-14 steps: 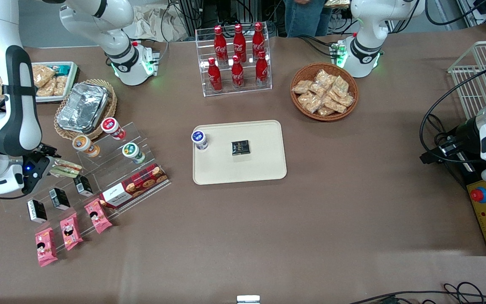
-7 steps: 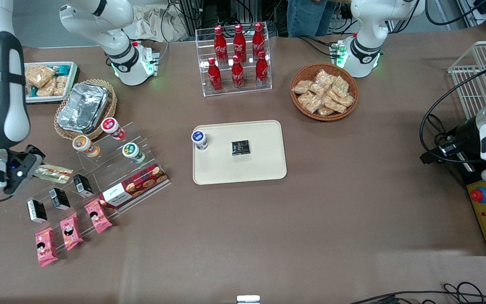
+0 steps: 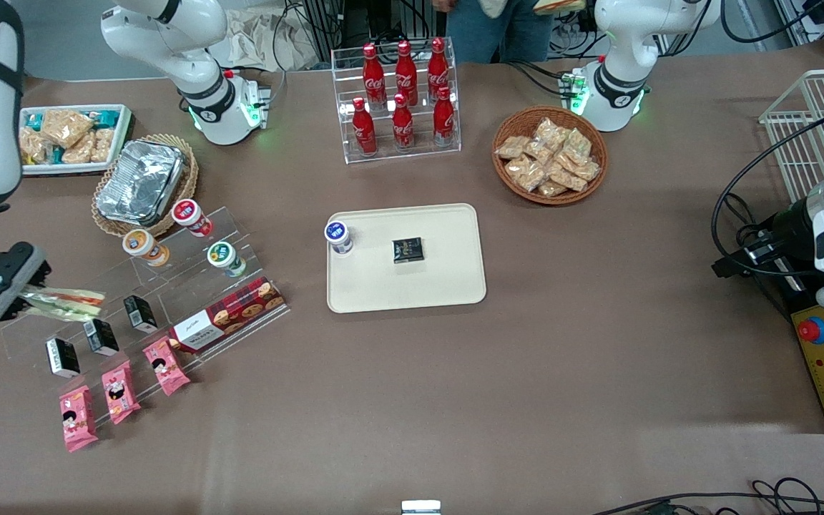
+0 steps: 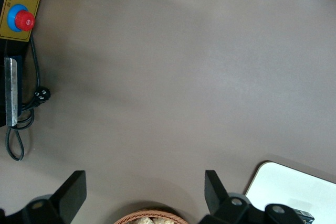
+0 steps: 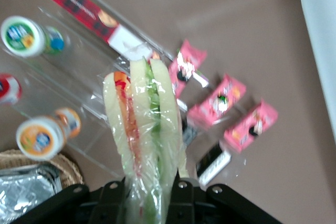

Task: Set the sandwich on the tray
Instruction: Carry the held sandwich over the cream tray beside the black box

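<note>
My right gripper (image 3: 26, 292) is shut on one end of the clear-wrapped sandwich (image 3: 69, 301), which sticks out level above the clear acrylic stand at the working arm's end of the table. In the right wrist view the sandwich (image 5: 144, 129) shows pale bread with red and green filling, pinched between the two black fingers (image 5: 113, 198). The cream-beige tray (image 3: 448, 279) lies in the middle of the table, well apart from the gripper. A small blue-lidded cup (image 3: 338, 237) and a small black packet (image 3: 408, 249) sit on it.
Under the gripper the stepped acrylic stand (image 3: 190, 286) holds lidded cups, a red tartan biscuit box (image 3: 228, 313) and small black boxes. Pink snack packets (image 3: 117, 390) lie nearer the camera. A foil container in a basket (image 3: 141, 181), a cola rack (image 3: 401, 100) and a snack basket (image 3: 550, 155) stand farther back.
My gripper has lifted with the sandwich and drawn away from the stand, toward the working arm's end of the table. The sandwich has come off its shelf.
</note>
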